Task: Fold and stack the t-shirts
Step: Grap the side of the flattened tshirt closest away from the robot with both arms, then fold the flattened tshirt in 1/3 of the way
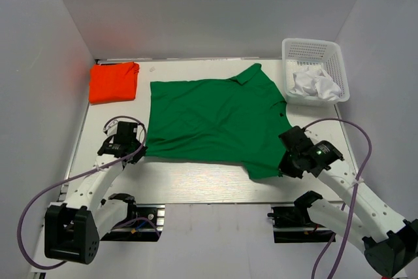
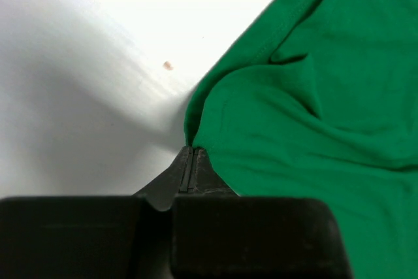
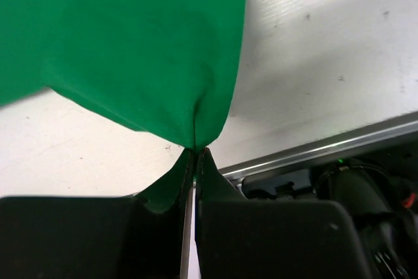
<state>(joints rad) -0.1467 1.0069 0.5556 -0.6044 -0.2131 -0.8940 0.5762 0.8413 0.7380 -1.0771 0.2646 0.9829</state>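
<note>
L gripper (image 1: 142, 151) is clenched on the near-L corner of the green t-shirt (image 1: 215, 122). In the L wrist view the L gripper (image 2: 191, 153) has its jaws pressed together w/ no gap, and a raised fold of the green t-shirt (image 2: 313, 96) runs right down into the tips. R gripper (image 1: 283, 172) is likewise clamped, on the near-R corner of the same shirt. In the R wrist view the R gripper (image 3: 196, 153) pinches the green t-shirt (image 3: 130, 44) to a point, w/ a sliver of green cloth showing between the jaws, and the fabric fans up and away from there. The shirt lies spread flat on the bench (image 1: 196, 184), about mid-bench. Its long axis runs approx 9-to-3 o'clock, slightly tilted, w/ the R end reaching nearer than the L. A sleeve (image 1: 247, 73) sits at the far-R end, pointing about 1 o'clock. The straight L edge faces 9 o'clock. Seen from the shirt's centre, the L grip is at approx 8 o'clock and the R grip at approx 4. The orange-red t-shirt (image 1: 114, 82) is folded into a compact rectangle at the bench's 10-11 o'clock corner, near the green one but apart from it. A white mesh basket (image 1: 313, 44) stands at 1-2 o'clock w/ crumpled white cloth (image 1: 313, 84) inside, and the green shirt's R edge lies just beside its near-L wall.
</note>
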